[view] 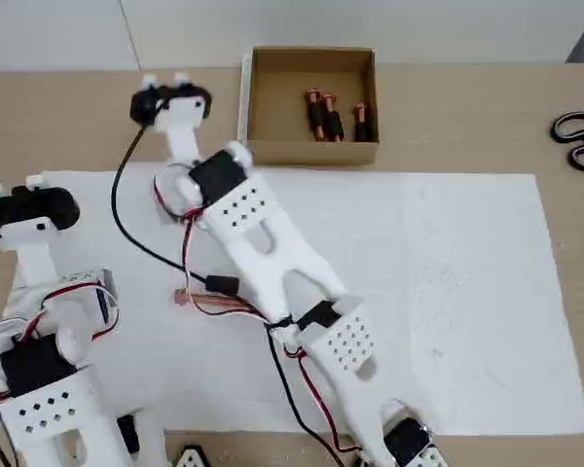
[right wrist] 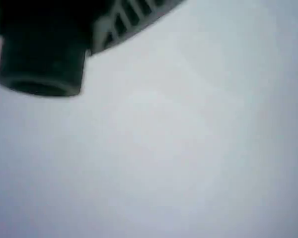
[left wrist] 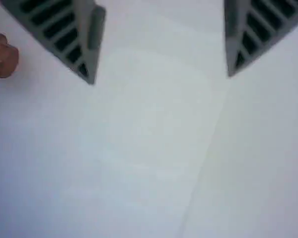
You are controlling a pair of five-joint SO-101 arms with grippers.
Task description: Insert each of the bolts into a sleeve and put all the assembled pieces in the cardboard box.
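2 white arms (view: 273, 255) | black servos (view: 217, 175) | red-black cables (view: 224, 306) | perforated plates (view: 346, 341) | left hand (left wrist: 160, 77) grey, ribbed

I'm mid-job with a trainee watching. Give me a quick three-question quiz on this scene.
1. How many assembled pieces lie in the cardboard box?
2. True or false: the left gripper is shut.
3. What lies on the bare table beyond the white sheet? A) scissors B) a screwdriver C) a cup

Key: 1. Three. 2. False: it is open, and a bolt lies off to one side of it on the sheet. 3. A.
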